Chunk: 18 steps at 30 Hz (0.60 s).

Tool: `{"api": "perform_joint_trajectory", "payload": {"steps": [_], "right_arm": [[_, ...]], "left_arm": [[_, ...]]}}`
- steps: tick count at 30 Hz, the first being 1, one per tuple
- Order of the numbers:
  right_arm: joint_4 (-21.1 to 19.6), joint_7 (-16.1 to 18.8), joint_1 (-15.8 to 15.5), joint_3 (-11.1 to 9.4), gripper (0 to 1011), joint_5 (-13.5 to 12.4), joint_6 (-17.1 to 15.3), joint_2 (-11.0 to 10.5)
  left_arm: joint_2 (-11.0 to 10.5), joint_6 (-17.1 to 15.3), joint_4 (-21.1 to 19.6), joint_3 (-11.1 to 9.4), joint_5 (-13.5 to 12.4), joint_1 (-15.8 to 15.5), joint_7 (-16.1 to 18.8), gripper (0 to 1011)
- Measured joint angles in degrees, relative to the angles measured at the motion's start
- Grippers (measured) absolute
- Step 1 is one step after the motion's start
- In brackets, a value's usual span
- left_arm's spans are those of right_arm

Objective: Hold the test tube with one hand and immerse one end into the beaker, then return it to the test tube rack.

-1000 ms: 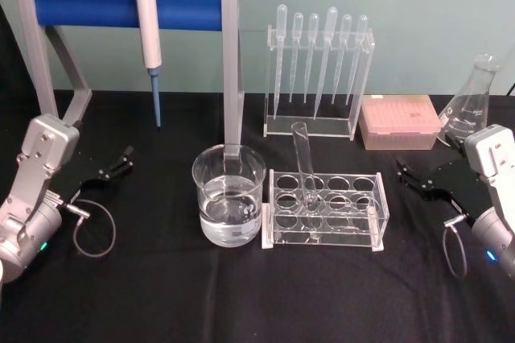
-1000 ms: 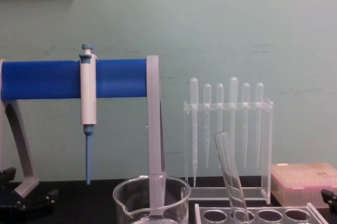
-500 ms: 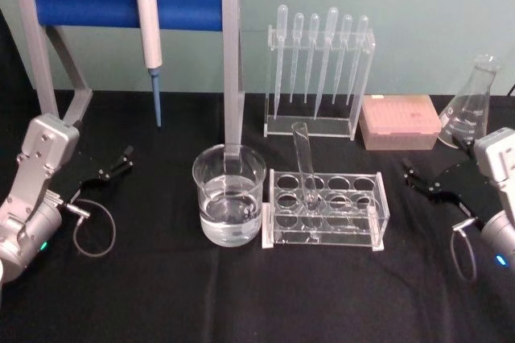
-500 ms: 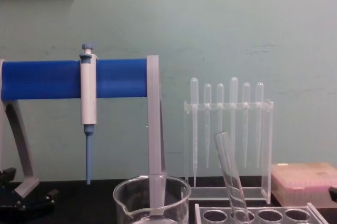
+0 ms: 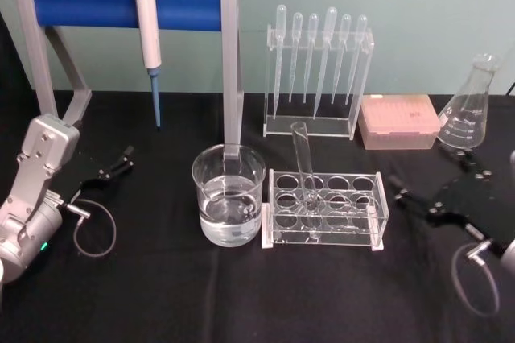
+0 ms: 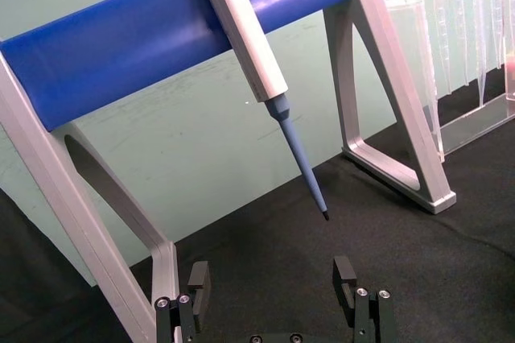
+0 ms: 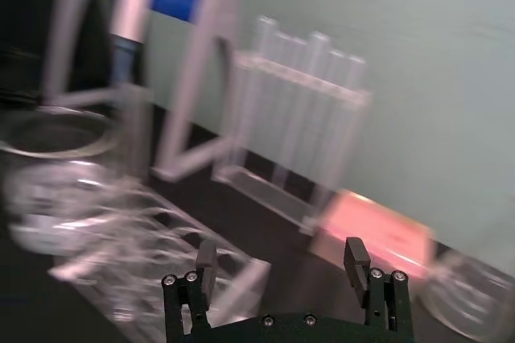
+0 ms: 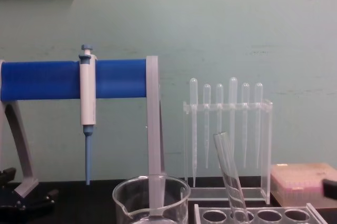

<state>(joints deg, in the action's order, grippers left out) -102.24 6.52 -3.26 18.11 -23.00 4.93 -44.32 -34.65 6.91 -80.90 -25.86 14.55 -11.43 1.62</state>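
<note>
Test tube (image 5: 304, 159) leaning in rack (image 5: 325, 212) at frame centre, beside beaker (image 5: 228, 195); well left of right hand (image 5: 430, 178), spread, empty, lower right. Left hand (image 5: 113, 166) spread, far left.

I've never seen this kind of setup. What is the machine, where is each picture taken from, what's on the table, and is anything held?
It is a two-armed robot. The head view looks down on the black table; the chest view looks across it from lower down; each wrist view looks out past that arm's own gripper. The left gripper sits at the table's left, the right gripper at its right; both are open and hold nothing. In the middle, a beaker of clear liquid stands beside the test tube rack, where the test tube leans. Behind are a pipette hanging on a blue stand, a rack of droppers, a pink box and a flask.
</note>
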Motion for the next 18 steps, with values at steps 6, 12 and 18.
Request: {"api": "perform_joint_trajectory", "payload": {"steps": [6, 12, 18], "right_arm": [[-1.5, 9.1, 3.5, 2.7, 1002, -3.4, -2.9, 0.8], [1.9, 15.1, 10.6, 6.6, 1002, -3.5, -6.8, 5.0], [5.8, 17.3, 15.0, 8.0, 1002, -3.1, -9.2, 8.5]], "left_arm": [[0.0, 0.0, 0.0, 0.0, 0.0, 0.0, 0.0, 1000], [0.0, 0.0, 0.0, 0.0, 0.0, 0.0, 0.0, 1000], [0.0, 0.0, 0.0, 0.0, 0.0, 0.0, 0.0, 1000]]}}
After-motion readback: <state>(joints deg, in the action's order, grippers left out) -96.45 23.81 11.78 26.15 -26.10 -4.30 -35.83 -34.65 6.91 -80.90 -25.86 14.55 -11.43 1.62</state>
